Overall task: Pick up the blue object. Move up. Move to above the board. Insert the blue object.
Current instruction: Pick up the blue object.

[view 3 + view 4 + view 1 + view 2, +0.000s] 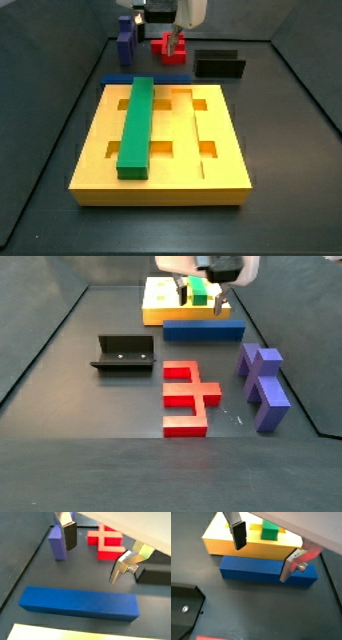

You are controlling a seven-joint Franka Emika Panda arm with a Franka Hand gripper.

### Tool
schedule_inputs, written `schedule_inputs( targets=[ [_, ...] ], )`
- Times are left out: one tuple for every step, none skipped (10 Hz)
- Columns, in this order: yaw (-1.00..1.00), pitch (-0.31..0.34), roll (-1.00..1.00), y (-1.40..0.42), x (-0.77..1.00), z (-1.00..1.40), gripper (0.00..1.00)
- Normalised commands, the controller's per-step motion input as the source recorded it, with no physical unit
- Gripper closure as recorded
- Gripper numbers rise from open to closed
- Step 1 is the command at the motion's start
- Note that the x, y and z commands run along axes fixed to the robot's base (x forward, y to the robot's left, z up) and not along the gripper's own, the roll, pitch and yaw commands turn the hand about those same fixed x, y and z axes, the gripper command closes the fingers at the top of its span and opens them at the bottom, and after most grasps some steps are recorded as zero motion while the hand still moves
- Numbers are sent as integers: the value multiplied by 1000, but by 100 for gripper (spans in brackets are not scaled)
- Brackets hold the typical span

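- Blue object (264,571): one long bar, flat on the dark floor, just off the near edge of the board (214,172); the gripper (261,554) hangs above it, fingers pointing down, spread along its length.
- Gripper state: jaws spread wide, nothing between the fingers (125,566); in a side view the gripper (211,298) sits well above the bar (205,328).
- Count: one yellow board, one green bar (136,125) lying in a board groove, one red piece (186,397), one purple notched block (263,386), one fixture (126,353).
- Clearance: bare floor lies between the blue object and the red piece; the board blocks the opposite side.
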Motion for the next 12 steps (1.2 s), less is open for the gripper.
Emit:
schedule_inputs(
  targets=[
    [-1000,0,-64,0,0,-271,0],
    [-1000,0,-56,0,0,-269,0],
    [-1000,0,-87,-3,0,-134,0],
    [-980,27,-77,-91,17,-60,0],
    [-1000,0,-64,-63,0,-126,0],
    [-1000,0,-71,-51,0,-143,0],
    [-1000,0,-73,-60,0,-114,0],
    [-986,11,-4,-143,0,-183,0],
    [-851,84,60,-286,0,-214,0],
    [-780,123,74,-323,-51,-260,0],
    [-583,123,41,-177,-317,-417,0],
    [-603,107,4,-120,-260,-363,0]
  ],
)
